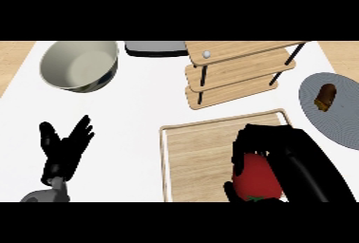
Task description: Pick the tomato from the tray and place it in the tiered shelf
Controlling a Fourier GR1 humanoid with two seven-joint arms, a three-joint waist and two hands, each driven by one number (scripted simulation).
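Note:
A red tomato point(257, 179) lies on the wooden tray point(196, 156) near its lower right part. My right hand point(280, 147) covers it from above and from the right, with fingers curled over its top and the thumb at its lower left side. The wooden tiered shelf point(238, 71) stands beyond the tray, its boards bare. My left hand point(64, 147) rests open at the lower left, fingers up, away from the tray.
A large pale bowl point(79, 64) sits at the back left. A dark flat object point(155, 47) lies behind the shelf. A grey plate point(336, 118) at the right edge carries a brown food piece point(326, 96).

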